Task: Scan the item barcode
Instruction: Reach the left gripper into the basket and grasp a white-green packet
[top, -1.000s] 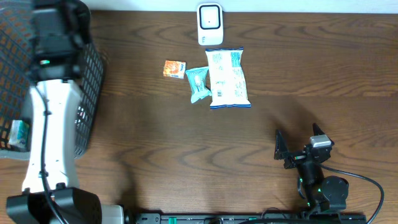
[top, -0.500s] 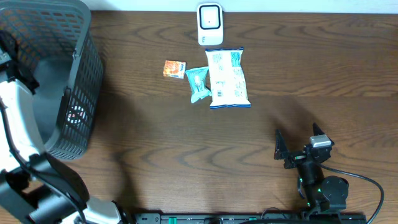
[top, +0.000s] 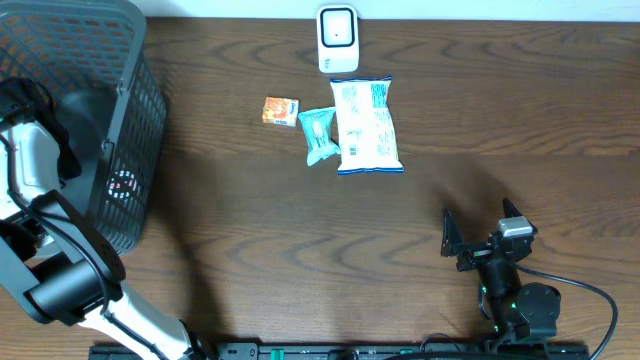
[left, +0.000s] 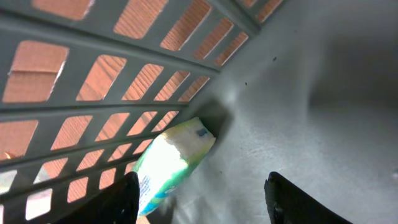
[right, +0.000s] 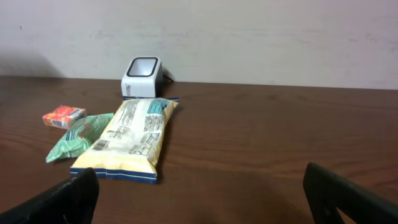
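A green and white packet (left: 171, 158) lies in the corner of the grey basket (top: 140, 120), against its lattice wall (left: 112, 56). My left gripper (left: 202, 180) hangs open just above the basket floor. Its left finger is beside the packet and nothing is gripped. From overhead the left arm (top: 35, 150) reaches into the basket and hides the packet. I cannot make out a barcode on it. The white scanner (top: 337, 38) stands at the table's far edge. My right gripper (top: 480, 240) rests open near the front right, facing the scanner (right: 142, 76).
Below the scanner lie a large white packet with blue ends (top: 366, 125), a teal packet (top: 318, 134) and a small orange packet (top: 281, 110). The right wrist view shows the same three: white packet (right: 134, 137), teal packet (right: 78, 138), orange packet (right: 63, 115).
The left arm has swung from across the basket's top to its left side and lowered into it. The right arm and the table items have not moved.
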